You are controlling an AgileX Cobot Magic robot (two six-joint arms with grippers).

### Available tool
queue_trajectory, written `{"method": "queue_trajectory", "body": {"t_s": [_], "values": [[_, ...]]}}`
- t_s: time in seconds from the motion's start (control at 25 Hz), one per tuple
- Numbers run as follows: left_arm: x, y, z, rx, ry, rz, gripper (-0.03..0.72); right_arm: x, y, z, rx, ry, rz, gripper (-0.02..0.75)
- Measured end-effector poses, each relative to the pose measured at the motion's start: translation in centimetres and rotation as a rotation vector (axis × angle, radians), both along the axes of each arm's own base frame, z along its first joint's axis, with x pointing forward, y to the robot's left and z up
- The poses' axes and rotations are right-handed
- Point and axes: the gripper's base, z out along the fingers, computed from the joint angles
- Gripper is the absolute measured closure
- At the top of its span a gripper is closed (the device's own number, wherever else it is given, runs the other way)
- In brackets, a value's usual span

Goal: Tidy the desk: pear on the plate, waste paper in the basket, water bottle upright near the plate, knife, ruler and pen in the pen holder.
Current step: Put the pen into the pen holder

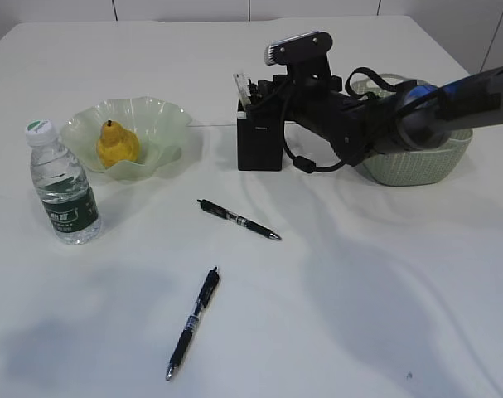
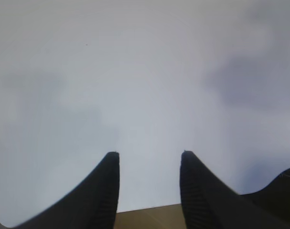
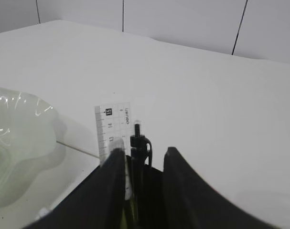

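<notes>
Near pen: I'm seeing it lying on the worktop.
Second pen: lying further back.
Right gripper: hovering over the pen holder, jaws parted around a pen standing inside beside the ruler.
Left gripper: open, holding nothing.
Pear: sitting on the plate.
Water bottle: standing upright just beside the plate.

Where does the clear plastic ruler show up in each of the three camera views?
Exterior view: the clear plastic ruler stands in the matte black square pen holder, upper centre, beside the right gripper.
Left wrist view: not in it; only bare white desk beyond the left gripper.
Right wrist view: centre, upright behind the left fingertip, beside a black pen.
Shared landmark: the pale green wavy-rimmed glass plate, left of the holder.
</notes>
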Motion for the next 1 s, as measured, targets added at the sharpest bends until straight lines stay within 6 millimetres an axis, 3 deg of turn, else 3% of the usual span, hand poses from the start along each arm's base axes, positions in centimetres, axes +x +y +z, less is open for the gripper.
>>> {"method": "queue_trajectory", "body": {"t_s": [0.2,0.48,0.68,1.0], "values": [[0.0,0.0,0.0,0.000,0.000,0.000,0.396,0.7,0.1,0.7,-0.035,0.103,-0.012,0.498],[0.0,0.0,0.0,0.000,0.000,0.000,0.400,1.3,0.1,4.1,-0.078,0.220,-0.031,0.498],[0.0,0.0,0.0,0.000,-0.002,0.000,0.400,0.5,-0.2,7.5,-0.096,0.266,-0.041,0.498],[0.0,0.0,0.0,-0.002,-0.002,-0.001,0.400,-2.1,-1.2,11.3,-0.134,0.441,-0.060,0.498]]}}
